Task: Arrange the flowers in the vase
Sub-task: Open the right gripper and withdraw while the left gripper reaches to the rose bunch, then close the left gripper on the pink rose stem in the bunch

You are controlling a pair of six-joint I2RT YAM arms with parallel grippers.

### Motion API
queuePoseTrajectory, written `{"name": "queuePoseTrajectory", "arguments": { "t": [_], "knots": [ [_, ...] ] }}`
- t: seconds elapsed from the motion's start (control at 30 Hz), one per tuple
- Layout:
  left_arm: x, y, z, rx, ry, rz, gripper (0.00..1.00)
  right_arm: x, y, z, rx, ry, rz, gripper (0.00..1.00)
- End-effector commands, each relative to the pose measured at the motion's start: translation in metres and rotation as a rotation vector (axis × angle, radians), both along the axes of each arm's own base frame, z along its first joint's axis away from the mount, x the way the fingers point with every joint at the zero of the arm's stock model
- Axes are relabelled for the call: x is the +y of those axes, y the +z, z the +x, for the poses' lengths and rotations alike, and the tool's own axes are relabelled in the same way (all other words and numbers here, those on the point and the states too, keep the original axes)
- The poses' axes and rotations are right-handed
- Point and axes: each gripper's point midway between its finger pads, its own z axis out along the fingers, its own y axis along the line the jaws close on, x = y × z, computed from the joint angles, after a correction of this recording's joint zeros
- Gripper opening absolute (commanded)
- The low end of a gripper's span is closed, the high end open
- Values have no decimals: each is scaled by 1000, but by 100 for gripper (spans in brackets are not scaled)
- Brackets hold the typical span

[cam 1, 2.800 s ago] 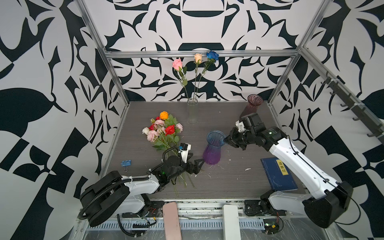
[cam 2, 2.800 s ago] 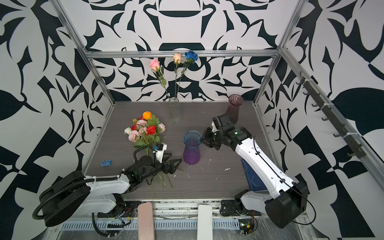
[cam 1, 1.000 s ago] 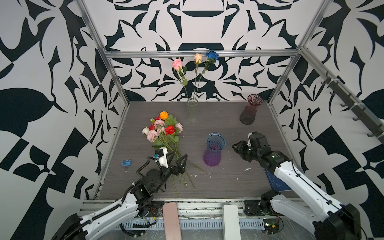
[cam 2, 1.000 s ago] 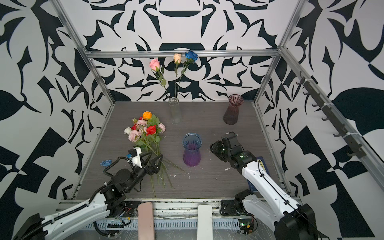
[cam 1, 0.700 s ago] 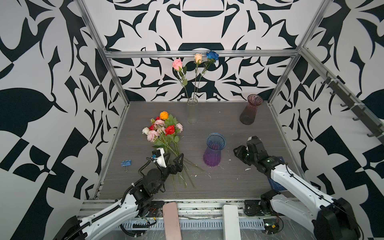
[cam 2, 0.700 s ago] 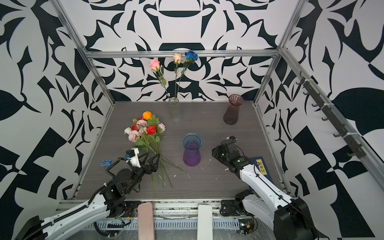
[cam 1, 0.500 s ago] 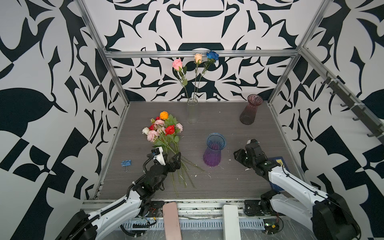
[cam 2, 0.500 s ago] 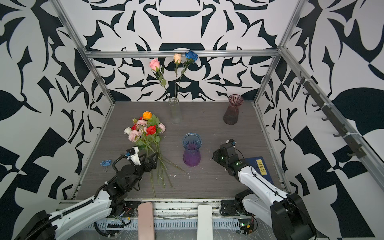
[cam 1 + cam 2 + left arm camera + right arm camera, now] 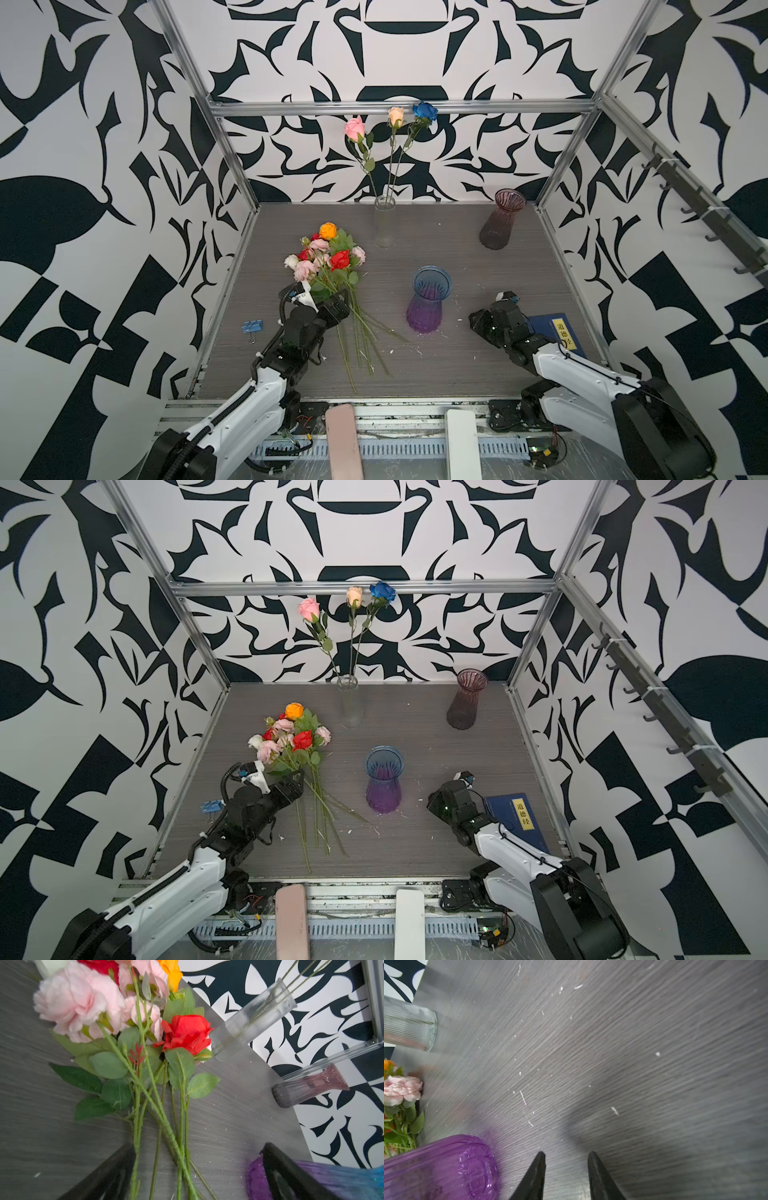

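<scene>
- Stems of the artificial rose-and-carnation bunch (image 9: pixel 328 257), lying on the grey table (image 9: pixel 457 249), are coming between the wide-open jaws of the advancing left gripper (image 9: pixel 197 1147), ready for grasping.
- Empty, part-open right gripper (image 9: pixel 566 1154) is retreating from the upright purple-blue glass vase (image 9: pixel 428 311).

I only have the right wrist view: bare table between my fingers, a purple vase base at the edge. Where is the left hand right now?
Observer: The left hand is wide open over the stems of the flower bunch, which lies on the table. It grips nothing.
Operator: Anything inside the purple vase?
Observer: No. In both top views it stands upright and its blue mouth is empty.
Operator: And the clear one behind it?
Observer: The clear vase holds a pink rose, a peach rose and a blue rose.
</scene>
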Motion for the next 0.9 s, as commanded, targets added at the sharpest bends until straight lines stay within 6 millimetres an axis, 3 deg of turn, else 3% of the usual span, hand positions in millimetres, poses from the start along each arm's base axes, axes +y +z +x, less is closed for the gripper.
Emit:
{"name": "queuePoseTrajectory", "arguments": {
  "t": [0.0,0.13,0.23,0.3,0.4,0.67,0.87],
  "knots": [
    [0,8,3,89,-39,-36,99,0,8,8,-44,-14,12,38],
    [9,24,19,119,-47,-117,97,0,7,9,-45,-9,28,38],
    [23,27,35,156,-28,-249,87,-2,6,9,-46,-16,42,38],
    [35,18,43,214,13,-342,75,-5,6,9,-48,-23,58,38],
    [40,0,51,287,31,-413,68,-9,4,8,-46,-35,83,38],
    [33,-33,57,412,18,-473,66,-15,1,8,-41,-56,126,38],
    [30,-36,63,421,1,-486,65,-16,0,9,-39,-59,133,38]
  ]
}}
